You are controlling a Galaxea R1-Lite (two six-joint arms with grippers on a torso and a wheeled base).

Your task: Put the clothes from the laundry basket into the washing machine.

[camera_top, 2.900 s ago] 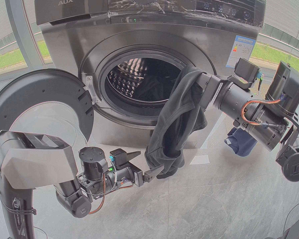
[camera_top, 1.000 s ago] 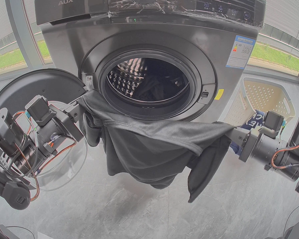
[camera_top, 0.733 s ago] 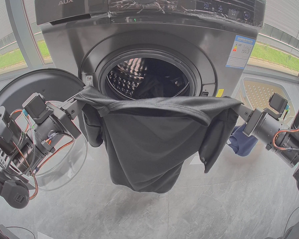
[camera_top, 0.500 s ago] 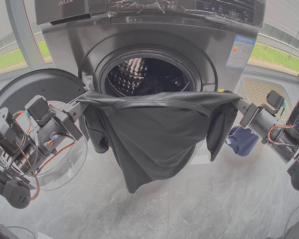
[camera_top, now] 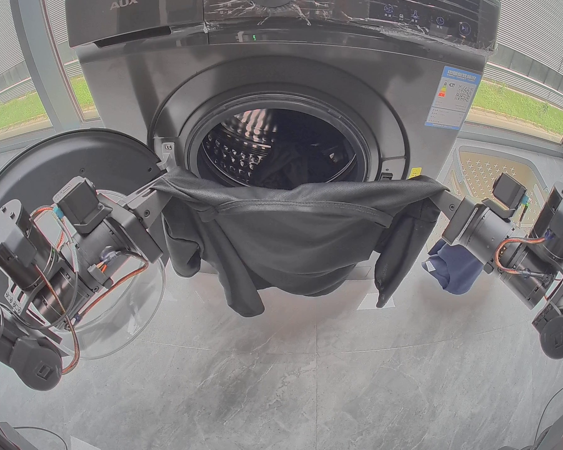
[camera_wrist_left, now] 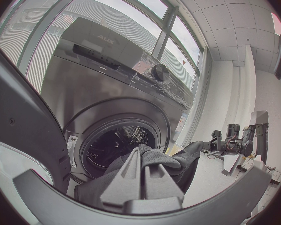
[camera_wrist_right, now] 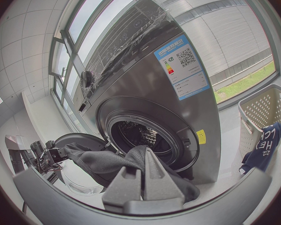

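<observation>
Shirt [camera_top: 294, 232] sags between both jaws, clamped on it; we risk slack beneath snagging the washing machine [camera_top: 137, 89] rim.

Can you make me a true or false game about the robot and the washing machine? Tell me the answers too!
1. The washing machine has its door open. True.
2. Only one pincer holds the black shirt. False: the left pincer and the right pincer each grip one end.
3. The black shirt lies inside the drum. False: it hangs stretched outside, in front of the drum.
4. A blue garment hangs over the laundry basket rim. True.
</observation>
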